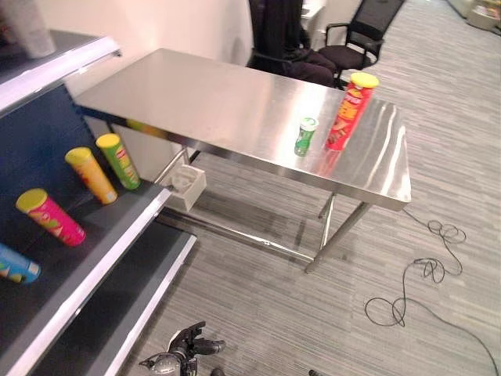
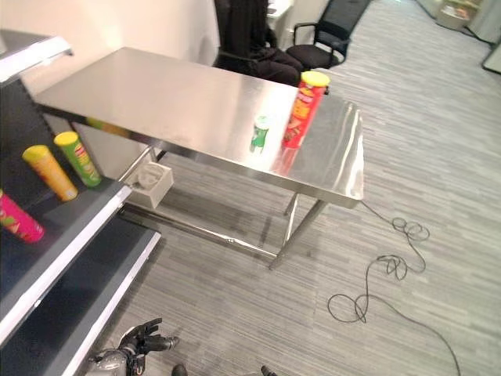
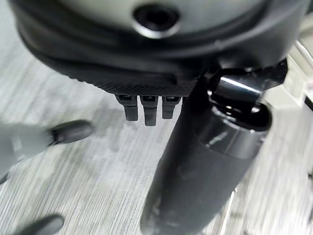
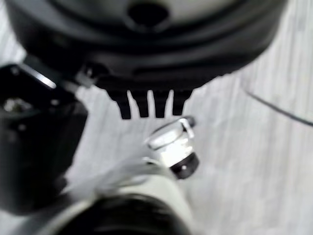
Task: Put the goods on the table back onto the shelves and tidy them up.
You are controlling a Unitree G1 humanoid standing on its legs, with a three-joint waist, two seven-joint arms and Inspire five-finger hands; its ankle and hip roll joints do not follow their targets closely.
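Note:
On the steel table (image 1: 211,102) a tall red can with a yellow lid (image 1: 351,111) stands upright near the right end. A small green can (image 1: 305,136) stands just left of it. My left hand (image 1: 186,346) hangs low over the floor, far below the table, fingers (image 3: 149,108) relaxed and holding nothing. The fingers (image 4: 146,105) of my right hand hang straight over the floor, nothing held. On the dark shelf (image 1: 117,251) at the left stand a green can (image 1: 118,160), a yellow can (image 1: 91,175), a pink can (image 1: 51,217) and a blue can (image 1: 16,264).
A white box (image 1: 188,186) stands on the floor under the table's left part, beside the shelf edge. A lower shelf board (image 1: 133,313) juts out below. A person in black (image 1: 286,39) sits behind the table next to an office chair (image 1: 364,31). Grey floor lies open before the table.

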